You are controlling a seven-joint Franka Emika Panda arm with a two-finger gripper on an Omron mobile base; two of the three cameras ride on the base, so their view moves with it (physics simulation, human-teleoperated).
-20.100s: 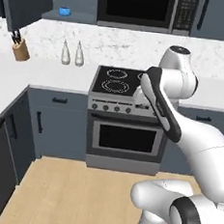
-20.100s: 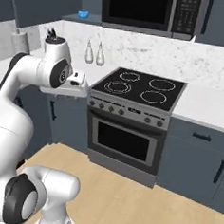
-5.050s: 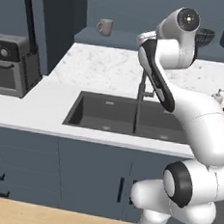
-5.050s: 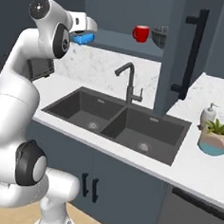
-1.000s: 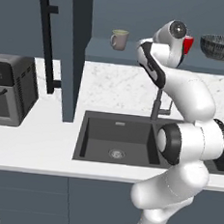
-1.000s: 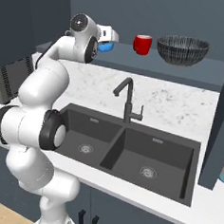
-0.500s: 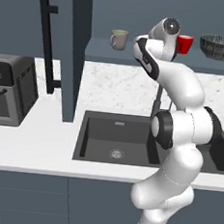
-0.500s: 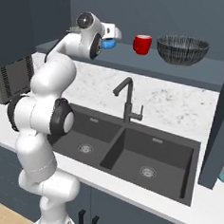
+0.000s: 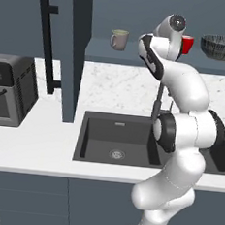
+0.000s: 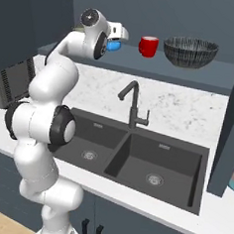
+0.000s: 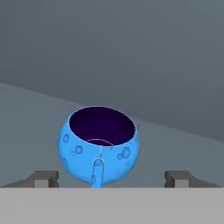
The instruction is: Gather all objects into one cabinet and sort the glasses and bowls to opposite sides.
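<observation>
Looking along the hand (image 11: 112,178), the hand view gives what neither base camera can: the two dark fingertips (image 11: 43,178) stand spread wide, well apart from each other, with the blue bowl (image 11: 99,150) between them and clear of both. The bowl sits on the cabinet shelf (image 11: 183,148), its dark inside showing and its glossy side speckled.

Farther back, the right base view shows the arm reaching up to the shelf (image 10: 158,65), with the blue bowl (image 10: 113,45) a small patch just under the hand (image 10: 120,35). To its right on that shelf stands the red cup (image 10: 148,46), and beyond that the wide dark mesh bowl (image 10: 190,51). Below lie the white marbled desk (image 10: 184,109), the double sink (image 10: 135,158) and the black faucet (image 10: 133,108).

From the left base view the arm's head covers the blue bowl, yet this side alone shows the beige mug (image 9: 119,39) standing on the shelf left of the arm. The red cup (image 9: 187,44) peeks out just right of the arm, the mesh bowl (image 9: 221,48) farther right. The tall cabinet door (image 9: 77,52) stands swung open with its black bar handle (image 9: 47,45), and a dark appliance (image 9: 9,89) sits on the desk at far left.
</observation>
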